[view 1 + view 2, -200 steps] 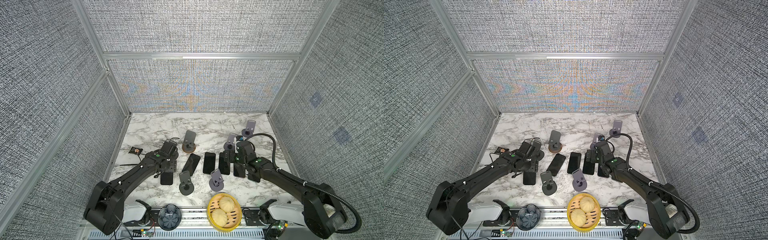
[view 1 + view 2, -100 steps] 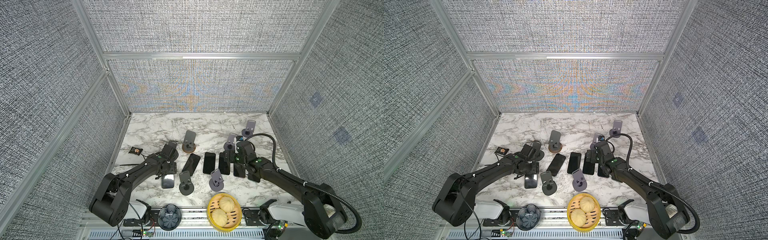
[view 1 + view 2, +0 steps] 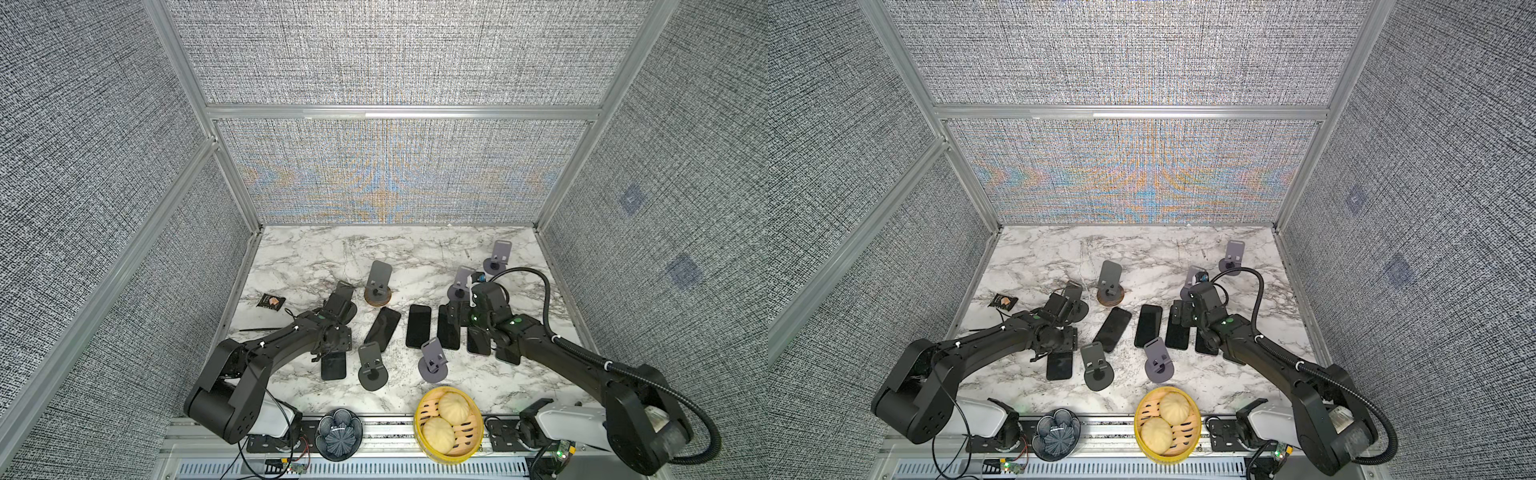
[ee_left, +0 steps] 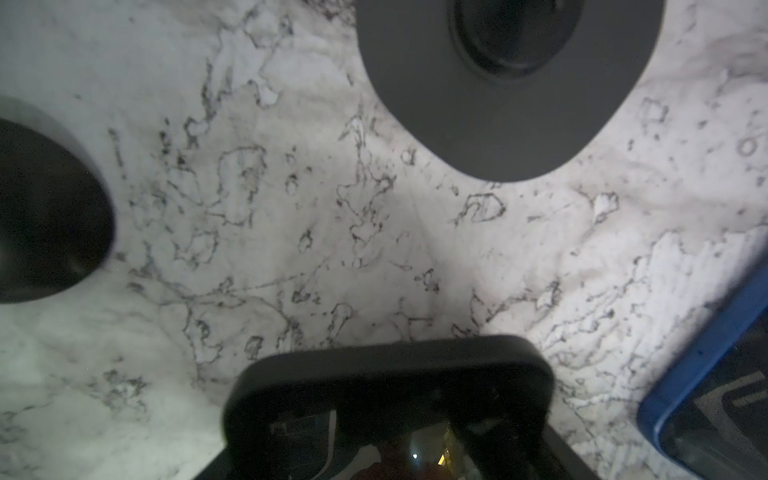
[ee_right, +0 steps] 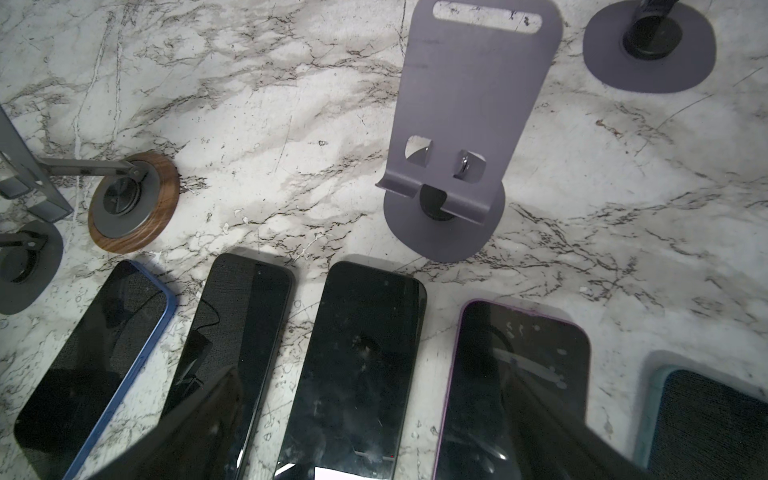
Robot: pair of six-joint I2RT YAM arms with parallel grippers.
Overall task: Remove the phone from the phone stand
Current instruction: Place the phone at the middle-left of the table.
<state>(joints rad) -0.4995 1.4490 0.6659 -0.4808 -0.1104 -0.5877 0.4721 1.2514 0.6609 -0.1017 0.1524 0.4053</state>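
A black phone [image 3: 333, 368] lies low over the marble near the front left, and my left gripper [image 3: 332, 340] is shut on its far end. The left wrist view shows that end [image 4: 386, 374] right at the jaws. Just behind the gripper stands a dark phone stand [image 3: 344, 296] with nothing on it; its round base [image 4: 498, 104] shows in the left wrist view. My right gripper [image 3: 454, 318] hangs open over a row of phones lying flat, above a black one [image 5: 365, 361], its dark fingers [image 5: 557, 432] spread to either side.
Several empty stands stand about: one on a wooden base [image 3: 378, 286], two grey ones at the back right [image 3: 459, 282] [image 3: 496, 257], two near the front [image 3: 372, 368] [image 3: 433, 361]. A blue-cased phone [image 3: 382, 328] lies beside the left gripper. A bun steamer [image 3: 449, 424] and a dark bowl [image 3: 338, 434] sit on the front rail.
My left arm has drawn back toward the front, and the black phone has shifted slightly nearer the front edge with it. The right arm has not moved.
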